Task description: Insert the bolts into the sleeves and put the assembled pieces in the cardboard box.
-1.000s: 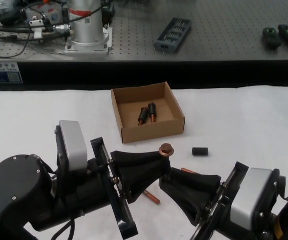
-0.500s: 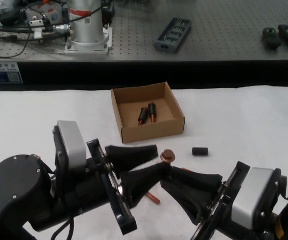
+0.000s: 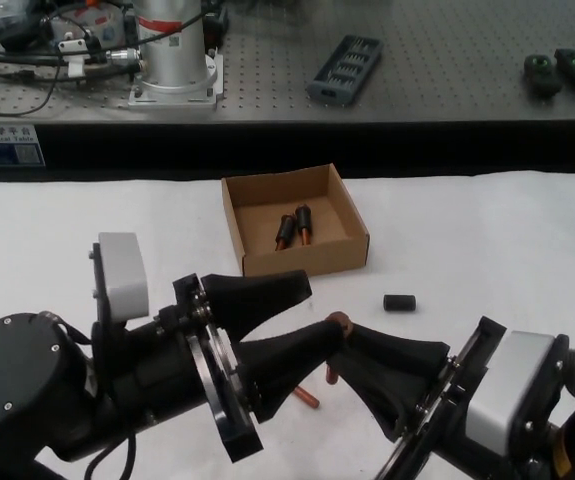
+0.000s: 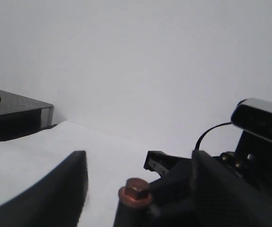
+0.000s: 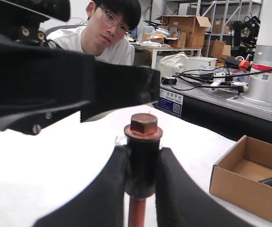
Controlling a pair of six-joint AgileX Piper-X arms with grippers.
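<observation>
Right gripper (image 5: 142, 153) is clamped on a black sleeve (image 5: 142, 176) with a copper bolt (image 5: 143, 125) through it, hex head up, held above the white cloth (image 3: 487, 230) in front of the cardboard box (image 3: 257, 265). The box holds two assembled pieces (image 3: 294, 229). Left gripper (image 3: 319, 308) is spread open, one finger just beside the bolt head. A spare sleeve (image 3: 398, 302) and spare bolt (image 3: 304, 397) lie on the cloth, which runs wide either side of the box to the perforated bench (image 3: 447, 60).

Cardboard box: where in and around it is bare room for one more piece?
Bare: the cardboard box floor between the two assembled pieces and the right wall; the white cloth right of the box, past the loose sleeve. Crowded: before the box, where the left hand and right hand meet.
</observation>
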